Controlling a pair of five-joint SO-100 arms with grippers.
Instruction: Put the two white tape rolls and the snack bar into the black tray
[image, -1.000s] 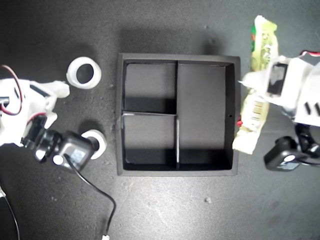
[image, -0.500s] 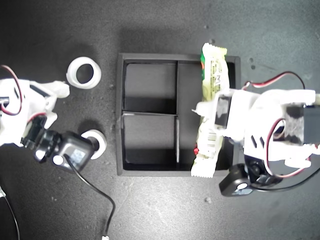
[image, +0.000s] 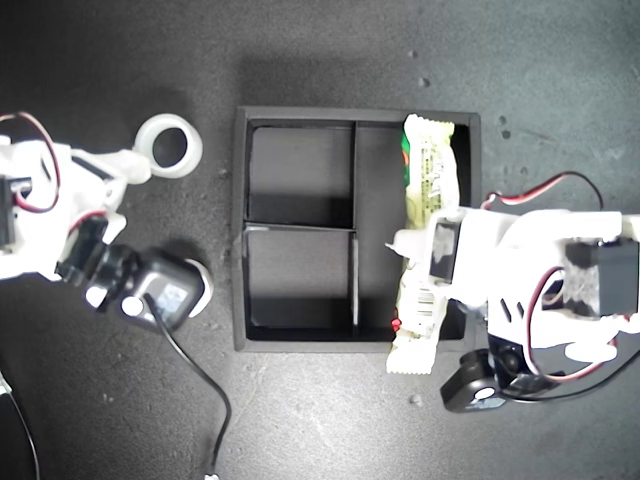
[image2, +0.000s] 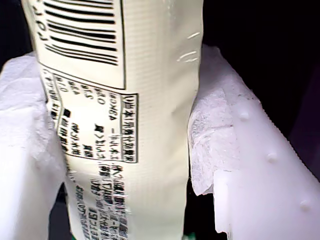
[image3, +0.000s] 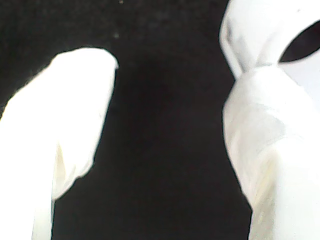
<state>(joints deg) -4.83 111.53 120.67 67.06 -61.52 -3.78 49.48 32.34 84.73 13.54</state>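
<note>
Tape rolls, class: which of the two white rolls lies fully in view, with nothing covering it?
Neither: the larger tape roll, farther from the tray, is partly covered by an arm's white fingertip. The smaller roll is mostly hidden under an arm's black camera.

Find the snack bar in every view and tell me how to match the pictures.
Exterior view: the snack bar lies lengthwise over the black tray along the tray's right side in the exterior view, its lower end past the near wall, held by my first gripper.
First wrist view: the bar fills the middle, clamped between white pads.
Second wrist view: not in it.
Shared landmark: the barcode.
</note>
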